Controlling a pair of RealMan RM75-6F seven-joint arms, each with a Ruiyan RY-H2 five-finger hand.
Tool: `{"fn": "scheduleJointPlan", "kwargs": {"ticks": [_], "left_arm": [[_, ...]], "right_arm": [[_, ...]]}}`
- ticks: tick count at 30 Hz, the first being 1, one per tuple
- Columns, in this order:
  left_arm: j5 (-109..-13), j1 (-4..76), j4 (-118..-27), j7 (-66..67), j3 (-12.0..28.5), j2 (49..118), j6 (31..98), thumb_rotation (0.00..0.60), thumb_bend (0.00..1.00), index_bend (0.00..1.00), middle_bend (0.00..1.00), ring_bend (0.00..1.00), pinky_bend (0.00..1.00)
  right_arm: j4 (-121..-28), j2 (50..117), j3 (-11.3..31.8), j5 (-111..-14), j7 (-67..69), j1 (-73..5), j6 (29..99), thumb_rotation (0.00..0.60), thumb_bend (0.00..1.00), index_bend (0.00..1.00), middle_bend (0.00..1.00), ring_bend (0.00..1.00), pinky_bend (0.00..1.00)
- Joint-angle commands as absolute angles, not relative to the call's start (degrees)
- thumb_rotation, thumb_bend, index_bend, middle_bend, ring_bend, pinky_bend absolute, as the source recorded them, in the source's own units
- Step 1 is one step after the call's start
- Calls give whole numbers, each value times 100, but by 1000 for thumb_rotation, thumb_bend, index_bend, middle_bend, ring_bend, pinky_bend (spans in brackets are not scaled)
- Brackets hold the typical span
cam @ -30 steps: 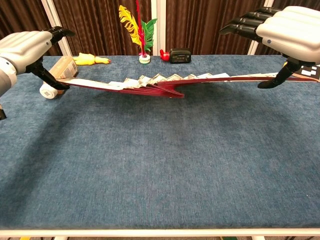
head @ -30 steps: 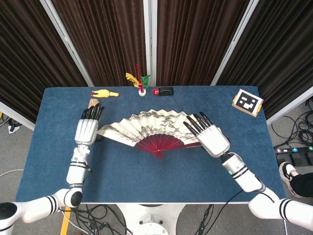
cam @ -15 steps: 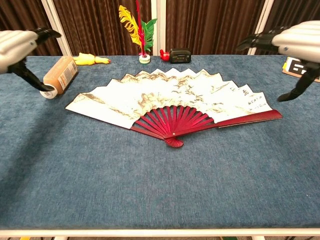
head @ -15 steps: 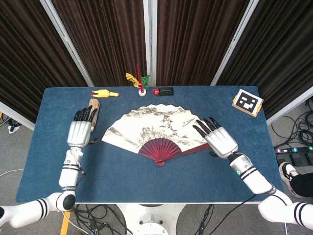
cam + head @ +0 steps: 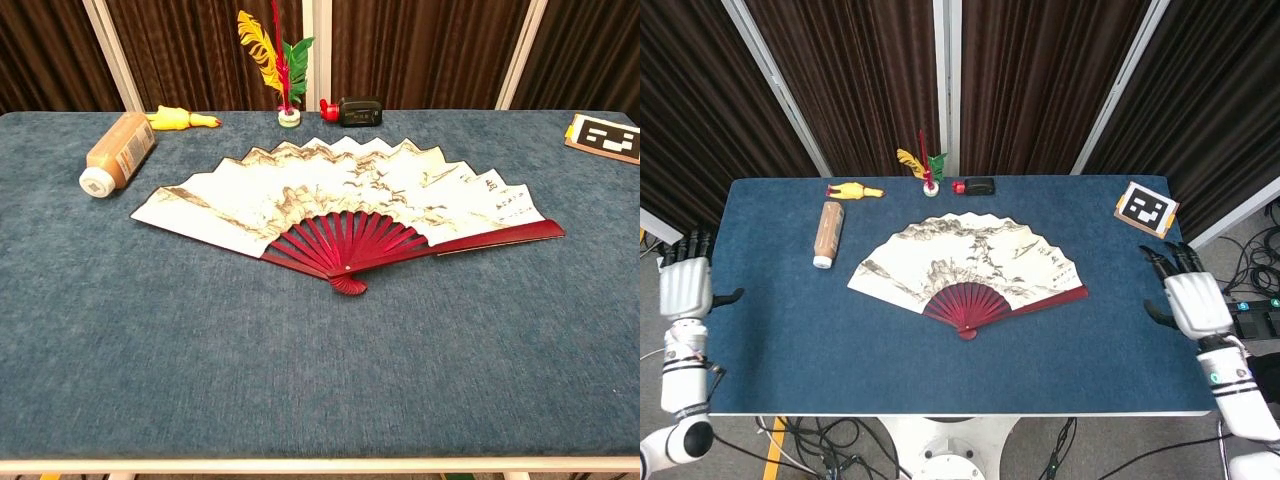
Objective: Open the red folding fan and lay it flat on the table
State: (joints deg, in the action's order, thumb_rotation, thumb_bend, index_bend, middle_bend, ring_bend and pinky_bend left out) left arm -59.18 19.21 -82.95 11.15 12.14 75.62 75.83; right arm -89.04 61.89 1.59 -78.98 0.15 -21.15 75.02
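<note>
Both hands pulled back off the surface point(image 5: 750, 360) since earlier; left hand point(image 5: 682, 288) and right hand point(image 5: 1195, 300) open, empty; red folding fan point(image 5: 965, 268) spread flat mid-surface between them, ribs nearer right hand

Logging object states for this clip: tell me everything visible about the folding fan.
The folding fan lies fully spread and flat on the blue table, near its middle. Its pleated leaf looks like paper, cream with ink landscape painting and small writing by one end. Dark red ribs converge at a pivot on the near side, with red guard sticks along the outer edges. Nothing but the table touches it; both hands are well away.
</note>
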Motion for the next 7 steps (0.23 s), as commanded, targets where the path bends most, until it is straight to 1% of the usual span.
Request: {"fn": "scheduleJointPlan", "kwargs": {"ticks": [1,7], "left_arm": [[-6142,1502,-8485,837,943,7238,7885,600,0,103,92,22,116],[-6744,907,-9059,668,487,6987,8509,600,0,111,93,22,110]], "right_arm": [[-8822,6034,17,-8003,489,-1636,8000,600,182,31,201,30,10],[-8755,6058,-86,-8172,784,-1109,8535,600,175,30,205,30,3]]}}
